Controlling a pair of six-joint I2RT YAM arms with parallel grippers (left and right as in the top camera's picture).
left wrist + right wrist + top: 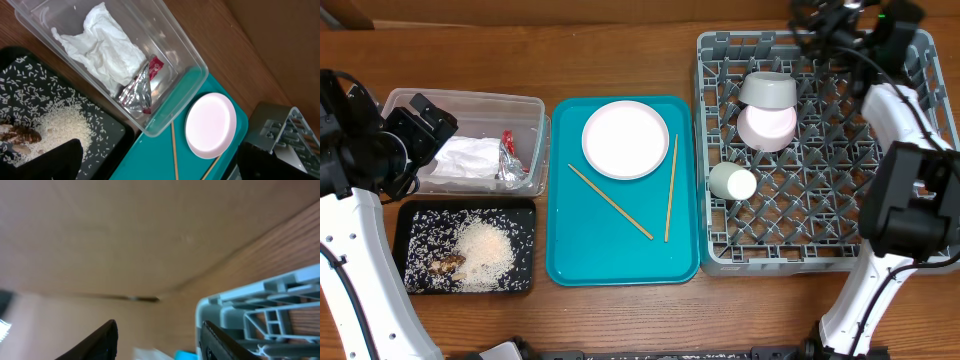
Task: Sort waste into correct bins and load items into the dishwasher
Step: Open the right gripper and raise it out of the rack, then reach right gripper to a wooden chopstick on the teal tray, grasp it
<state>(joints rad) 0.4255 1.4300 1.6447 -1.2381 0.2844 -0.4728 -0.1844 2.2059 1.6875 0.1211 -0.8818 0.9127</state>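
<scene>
Right pincer [157, 342], well right of the teal tray [580, 250], stands parted and empty; left pincer [425, 120], left of it, gapes wide. 1 plate [625, 139] lies flat on the tray's far half: probably stiff, slick, breakable; pinch its rim.

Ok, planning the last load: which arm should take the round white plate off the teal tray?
Probably right: the grey lattice dish rack sits upright, right gripper open by it; left gripper hovers over the clear plastic tub.
</scene>
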